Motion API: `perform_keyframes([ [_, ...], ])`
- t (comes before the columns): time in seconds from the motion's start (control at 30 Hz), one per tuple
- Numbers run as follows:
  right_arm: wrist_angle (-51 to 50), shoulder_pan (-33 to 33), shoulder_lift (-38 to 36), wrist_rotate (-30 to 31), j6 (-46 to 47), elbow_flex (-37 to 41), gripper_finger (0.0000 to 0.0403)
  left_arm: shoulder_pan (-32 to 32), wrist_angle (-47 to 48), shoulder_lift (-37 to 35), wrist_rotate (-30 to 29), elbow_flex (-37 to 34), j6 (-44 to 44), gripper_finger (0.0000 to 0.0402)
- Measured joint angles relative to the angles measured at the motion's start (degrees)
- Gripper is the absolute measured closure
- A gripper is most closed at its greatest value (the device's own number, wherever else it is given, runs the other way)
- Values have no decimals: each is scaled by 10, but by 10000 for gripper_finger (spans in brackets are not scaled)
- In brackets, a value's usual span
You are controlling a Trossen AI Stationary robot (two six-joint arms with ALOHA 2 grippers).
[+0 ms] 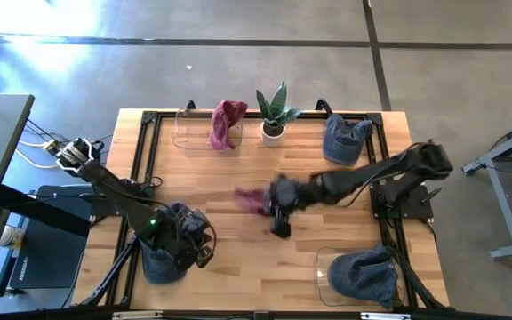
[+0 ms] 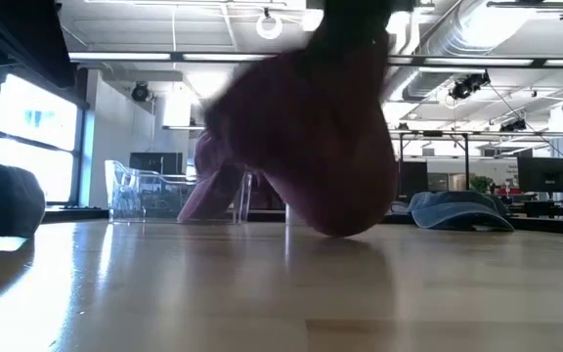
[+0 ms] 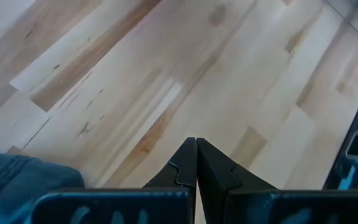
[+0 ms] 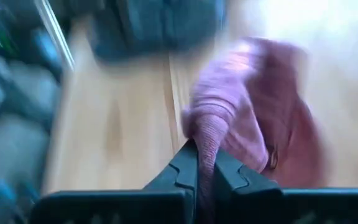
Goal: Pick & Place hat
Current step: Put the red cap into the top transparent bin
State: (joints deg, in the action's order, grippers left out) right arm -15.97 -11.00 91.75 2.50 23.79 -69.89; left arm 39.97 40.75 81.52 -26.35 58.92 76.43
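A light wooden desk (image 1: 238, 258) with a black metal frame is seen from above, with two dark robot arms reaching over it.

Nearest, at the front right corner, a blue denim hat (image 1: 367, 277) sits in a clear container (image 1: 325, 271). At the front left, the left end effector (image 3: 196, 163) hovers above the desk with its fingers pressed fully together and nothing between them; a second blue denim hat (image 1: 160, 265) lies just beside it, under the arm.

In the middle of the desk, the right arm stretches in from the right edge. The right end effector (image 4: 207, 163) has its fingers closed on a fold of a pink knit hat (image 4: 241, 112). From above, this pink knit hat (image 1: 252, 200) shows just left of the end effector, at the desk's centre. In the table-level view the hat (image 2: 311, 147) fills the middle of the scene as a blurred dark-pink mass, its lower edge at or just above the wood; which, I cannot tell.

Along the far edge, from left to right: another clear container (image 1: 185, 132) with a maroon hat (image 1: 227, 123) draped over its side, a small potted plant (image 1: 275, 111) in a white pot, and a third blue denim hat (image 1: 343, 140) near the far right corner.
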Motion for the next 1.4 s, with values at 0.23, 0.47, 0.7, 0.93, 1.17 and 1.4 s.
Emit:
perform_keyframes([
  [0.23, 64, 83, -59, 0, 23, -71, 397, 2, -115, 0, -42, -67, 50, 401],
  [0.47, 199, 151, -22, -42, 17, -149, 399, 2, -141, -5, -64, -83, 64, 401],
  [0.7, 246, 198, 70, 8, 10, -241, 400, 15, -134, -47, -68, -82, 46, 401],
  [0.93, 240, 230, 189, 80, 6, -341, 400, 13, -130, -136, -79, -83, -61, 401],
  [1.17, 252, 251, 300, 131, 44, -438, 400, 13, -125, -216, -107, -83, -153, 401],
  [1.4, 218, 265, 397, 177, 92, -501, 400, 13, -118, -245, -171, -83, -177, 401],
])
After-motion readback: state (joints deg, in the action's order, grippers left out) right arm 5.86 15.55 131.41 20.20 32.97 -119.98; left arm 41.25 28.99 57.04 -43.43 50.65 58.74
